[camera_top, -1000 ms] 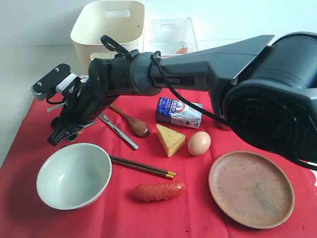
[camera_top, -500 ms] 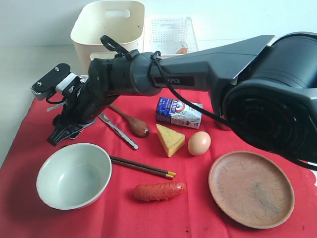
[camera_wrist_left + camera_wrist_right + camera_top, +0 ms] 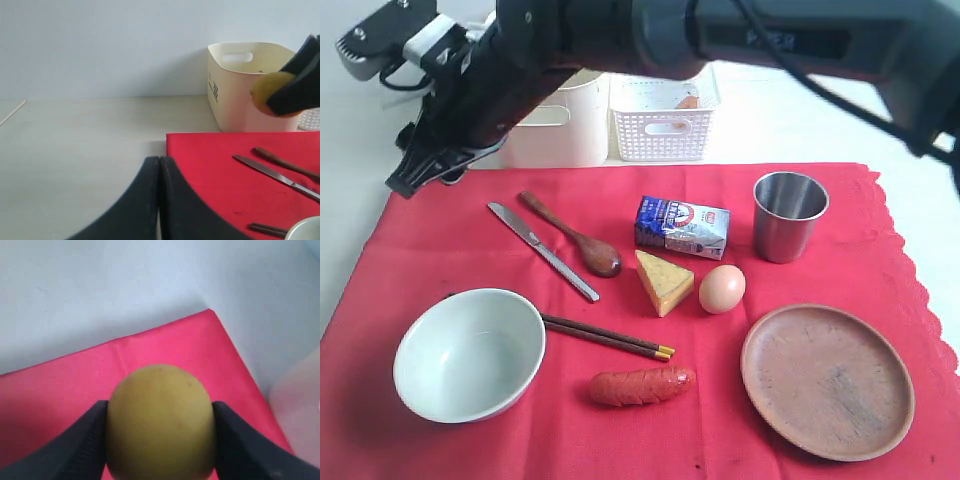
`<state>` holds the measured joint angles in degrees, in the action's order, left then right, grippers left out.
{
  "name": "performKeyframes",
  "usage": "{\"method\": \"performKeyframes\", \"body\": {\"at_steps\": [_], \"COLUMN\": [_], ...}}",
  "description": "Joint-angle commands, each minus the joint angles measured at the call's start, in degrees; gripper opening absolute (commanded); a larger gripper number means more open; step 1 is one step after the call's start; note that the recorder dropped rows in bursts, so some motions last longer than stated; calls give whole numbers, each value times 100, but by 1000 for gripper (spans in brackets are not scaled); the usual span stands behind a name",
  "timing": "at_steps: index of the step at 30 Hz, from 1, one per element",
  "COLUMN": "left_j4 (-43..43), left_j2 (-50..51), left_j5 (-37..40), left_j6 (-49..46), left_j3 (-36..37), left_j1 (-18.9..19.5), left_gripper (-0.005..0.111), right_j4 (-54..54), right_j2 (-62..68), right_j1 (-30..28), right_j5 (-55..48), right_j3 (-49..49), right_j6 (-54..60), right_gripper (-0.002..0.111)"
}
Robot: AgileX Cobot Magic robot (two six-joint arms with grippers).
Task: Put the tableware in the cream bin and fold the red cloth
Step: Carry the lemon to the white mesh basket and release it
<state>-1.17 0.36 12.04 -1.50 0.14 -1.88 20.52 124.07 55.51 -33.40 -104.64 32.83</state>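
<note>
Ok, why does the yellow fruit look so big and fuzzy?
Right wrist view: the lemon, gripped in the right tool, sits very close to the lens, so it looks big and soft. Left wrist view: it is a blurry blob at the edge. Exterior view: the bowl and red cloth look sharp.

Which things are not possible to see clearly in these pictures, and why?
Exterior view: lemon, hidden by the right gripper holding it.
Exterior view: cream bin interior, covered by the right arm.
Exterior view: orange item in the white basket, too small to identify.
</note>
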Motion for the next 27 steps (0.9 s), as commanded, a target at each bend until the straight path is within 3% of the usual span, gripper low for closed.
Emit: {"method": "performKeyframes", "body": {"at_steps": [1, 14, 27], "left_j4": [-8, -8, -8], "left_j2": [-36, -36, -36], "left_j5": [-7, -7, -7], "left_j6": [21, 21, 21], "left_j3": [-14, -14, -14], "left_j1": [14, 14, 14], "left_gripper": [0, 0, 0], "right_j4": [-167, -151, -261], "right_j2": [-369, -416, -184], "right_j1": [-474, -1912, -2553], "right_j5": [-481, -981, -695], "right_j3": [-36, -26, -26], "right_j6": [7, -469, -630], "right_gripper": [0, 0, 0]}}
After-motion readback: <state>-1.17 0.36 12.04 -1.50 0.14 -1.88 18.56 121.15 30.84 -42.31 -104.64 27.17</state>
